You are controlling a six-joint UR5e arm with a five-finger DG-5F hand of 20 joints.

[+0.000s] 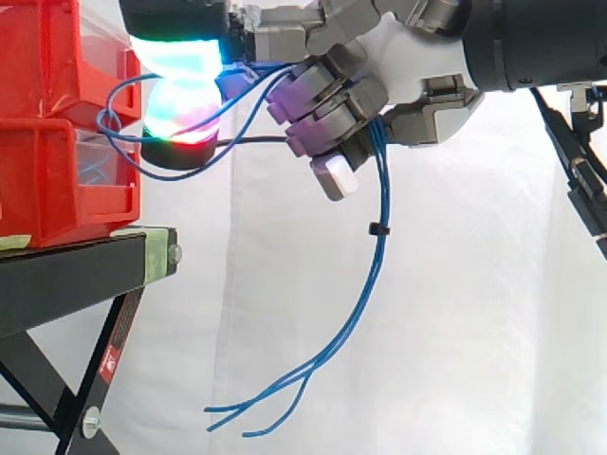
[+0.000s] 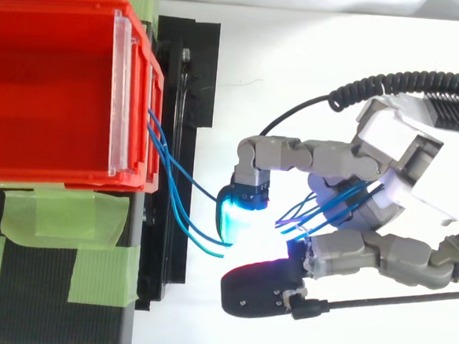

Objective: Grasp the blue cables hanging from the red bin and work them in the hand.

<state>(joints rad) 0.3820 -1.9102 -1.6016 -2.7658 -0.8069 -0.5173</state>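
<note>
Several thin blue cables (image 1: 376,261) come out of the front of the red bin (image 1: 47,180), loop across the gap and pass through my hand (image 1: 408,57). Their loose ends hang down below it, bound by a small black tie. The hand is level with the bin and just to its right, fingers curled round the cables. Its glowing fingertips (image 1: 185,71) sit close to the bin's front. From above, the cables (image 2: 183,178) run from the bin (image 2: 46,88) into the curled hand (image 2: 395,168), between the thumb and the fingers.
The bins are stacked on a black stand (image 1: 76,270) with green tape (image 2: 61,215) on its top. A white curtain hangs behind. A black frame (image 1: 579,161) stands at the right edge. Open air lies under the hand.
</note>
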